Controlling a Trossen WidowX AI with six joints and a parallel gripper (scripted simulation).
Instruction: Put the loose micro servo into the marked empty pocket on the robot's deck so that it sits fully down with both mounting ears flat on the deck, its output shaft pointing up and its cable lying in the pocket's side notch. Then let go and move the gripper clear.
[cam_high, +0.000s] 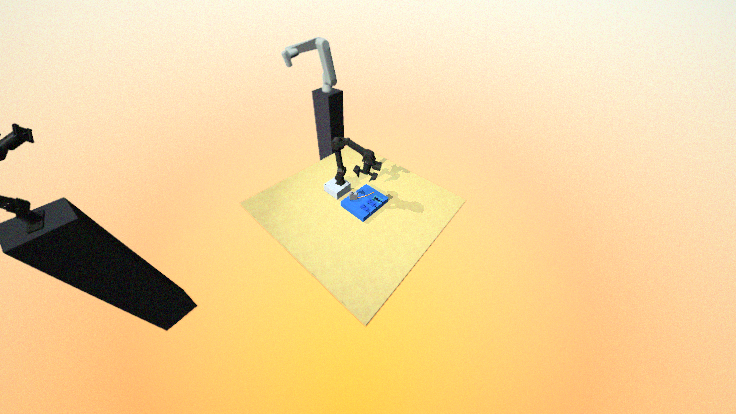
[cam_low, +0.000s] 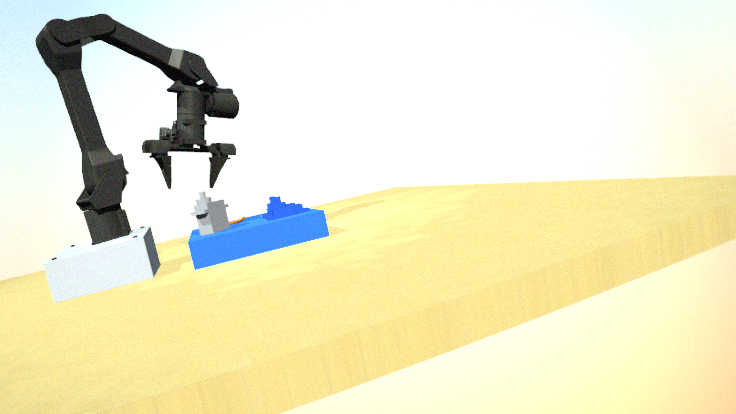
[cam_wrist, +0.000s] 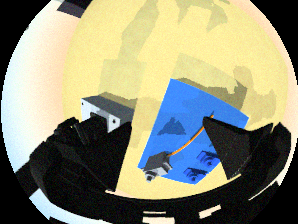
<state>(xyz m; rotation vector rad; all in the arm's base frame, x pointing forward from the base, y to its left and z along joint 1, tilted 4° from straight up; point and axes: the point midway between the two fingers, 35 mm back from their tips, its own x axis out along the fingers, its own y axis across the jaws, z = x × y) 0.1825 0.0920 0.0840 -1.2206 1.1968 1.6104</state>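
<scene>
The loose micro servo (cam_high: 353, 196) (cam_low: 216, 216) (cam_wrist: 158, 164) is grey and stands on top of the blue deck (cam_high: 355, 210) (cam_low: 257, 242) (cam_wrist: 175, 97), near its end by the arm's base, shaft end up. Its orange cable (cam_low: 237, 220) (cam_wrist: 187, 142) trails across the deck. My gripper (cam_low: 190, 187) (cam_wrist: 168, 123) is wide open and empty, pointing down higher than the servo and off to one side of it. A small dark spot with a greenish mark (cam_high: 378, 198) lies near the deck's far right edge; it is too small to tell whether it is the pocket. One finger hides part of the deck in the wrist view.
Blue servo-like shapes (cam_low: 280, 208) (cam_wrist: 207, 159) stand up from the deck. The arm's white base block (cam_high: 337, 188) (cam_low: 102, 267) is close beside the deck. A dark pedestal (cam_high: 327, 121) with a grey arm stands behind the table, and another dark pedestal (cam_high: 92, 262) stands at the left.
</scene>
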